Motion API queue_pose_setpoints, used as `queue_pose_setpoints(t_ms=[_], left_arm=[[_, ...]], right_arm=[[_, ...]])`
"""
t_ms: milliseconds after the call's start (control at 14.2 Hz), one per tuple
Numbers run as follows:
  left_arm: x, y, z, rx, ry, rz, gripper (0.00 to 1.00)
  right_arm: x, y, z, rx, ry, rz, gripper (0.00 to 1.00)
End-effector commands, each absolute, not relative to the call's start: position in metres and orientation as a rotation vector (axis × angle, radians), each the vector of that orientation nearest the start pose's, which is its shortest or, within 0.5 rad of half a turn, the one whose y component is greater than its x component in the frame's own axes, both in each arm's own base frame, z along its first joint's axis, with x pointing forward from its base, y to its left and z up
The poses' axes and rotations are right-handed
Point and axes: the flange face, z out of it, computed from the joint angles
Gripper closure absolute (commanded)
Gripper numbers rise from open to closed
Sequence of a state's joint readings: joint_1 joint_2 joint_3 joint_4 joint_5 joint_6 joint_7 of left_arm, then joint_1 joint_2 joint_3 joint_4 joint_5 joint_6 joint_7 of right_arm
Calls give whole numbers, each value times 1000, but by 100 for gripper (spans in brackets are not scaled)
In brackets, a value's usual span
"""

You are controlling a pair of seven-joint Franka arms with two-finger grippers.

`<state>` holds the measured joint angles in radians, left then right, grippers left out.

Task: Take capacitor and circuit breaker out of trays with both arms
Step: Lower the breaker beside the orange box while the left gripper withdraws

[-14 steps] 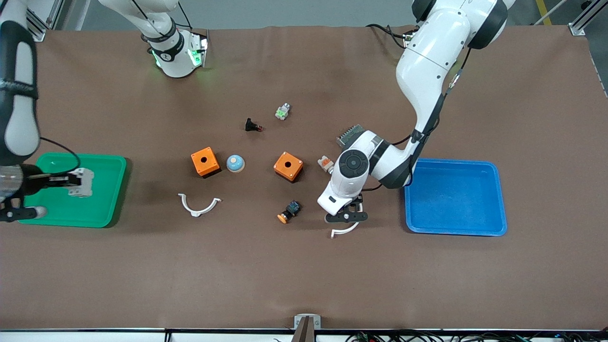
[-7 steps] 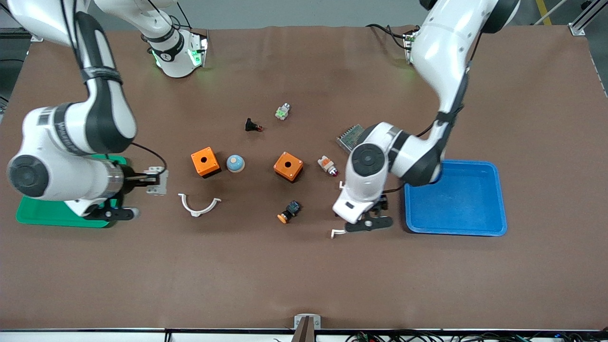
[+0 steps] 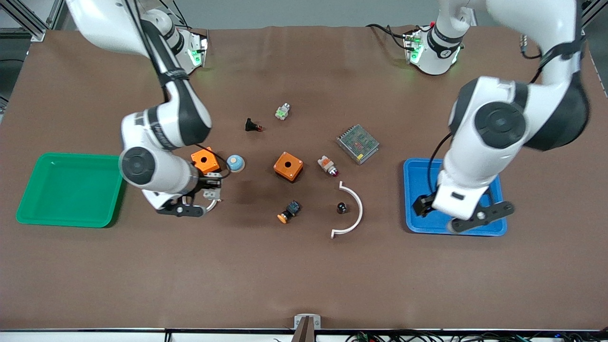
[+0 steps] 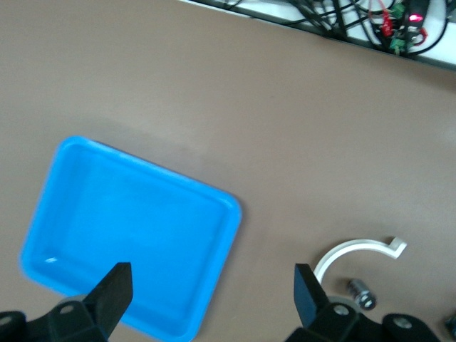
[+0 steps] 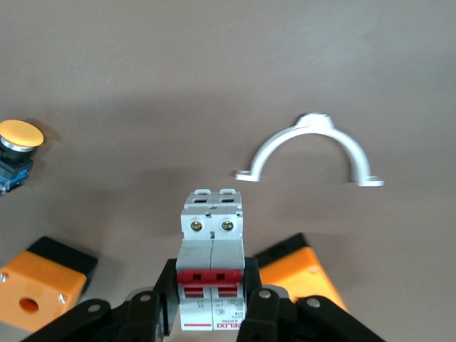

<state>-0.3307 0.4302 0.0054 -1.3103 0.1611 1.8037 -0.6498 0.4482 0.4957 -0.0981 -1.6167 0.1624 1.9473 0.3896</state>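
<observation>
In the front view the right arm's wrist hides most of the breaker (image 3: 210,191) and part of the white clamp (image 3: 209,205) beneath it. The left arm covers part of the blue tray (image 3: 494,190). The capacitor (image 3: 341,207) is too small for detail. The left wrist view cuts off the left hand (image 4: 211,285) at the frame edge.

Right gripper (image 3: 210,188) clamps the breaker (image 3: 209,190) over a white clip at 5 o'clock of an orange box (image 3: 205,160). Left gripper (image 3: 458,214) is over the blue tray (image 3: 496,190). Capacitor (image 3: 341,207) sits inside a white curved clip (image 3: 354,212), at 3 o'clock of the orange-capped button (image 3: 289,212).
</observation>
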Motion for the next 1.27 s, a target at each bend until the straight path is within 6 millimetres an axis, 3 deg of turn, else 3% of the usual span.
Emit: queue_pose_setpoints(t_ms=[0,211,352,562,773,844,984,1055,1195], left_arm=[[634,-183,543,-2992,-381,-120,0],[609,-155,586,-3015,-268,-73,0],[599,-119,610,-3023,-128,-51,0],[578,-77,633,-3074,-107,-11,0],[551,-41,645,-3147,-118,1,0],[544,-35,646,-3146,-108,6,0],[531,-36,648,-3143,-98,6,0],[528,-37,650,-3143,-96,3,0],[525,-43,653,-3142,-79,-4,0]], right_arm=[[613,272,305,-3073,259,262,74],[615,279,278,-3041,306,273,74],[615,284,264,-3046,298,263,74],[616,284,244,-3052,307,259,73],[614,289,241,-3054,297,254,69],[613,289,242,-3055,292,261,57],[612,287,246,-3058,290,281,1],[607,286,259,-3063,279,339,0],[598,276,321,-3052,262,402,0]])
